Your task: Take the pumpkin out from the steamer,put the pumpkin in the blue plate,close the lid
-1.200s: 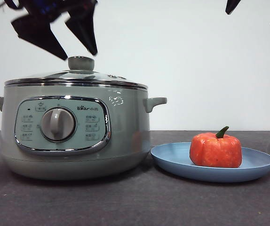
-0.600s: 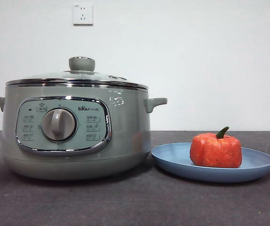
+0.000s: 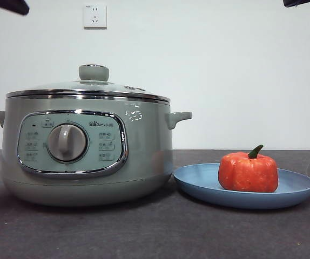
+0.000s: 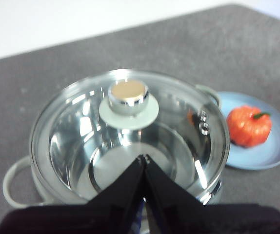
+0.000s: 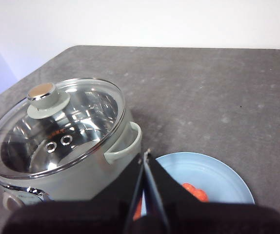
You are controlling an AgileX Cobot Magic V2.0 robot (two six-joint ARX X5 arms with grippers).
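Brand: "Bear", followed by small characters too fine to read, on the control panel (image 3: 72, 143) of the steamer (image 3: 87, 143)
Button labels: small icons around the knob (image 3: 66, 142), illegible
Numbers: none legible

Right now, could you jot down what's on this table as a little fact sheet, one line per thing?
pumpkin: orange-red, green stem, sitting upright in the blue plate
blue plate: on the table beside the steamer
steamer: pale green pot, control knob facing the front camera
lid: glass, seated on the steamer, closed
left gripper: raised above the lid, jaws shut, holding nothing
right gripper: raised above the plate's edge near the steamer handle, jaws shut, holding nothing
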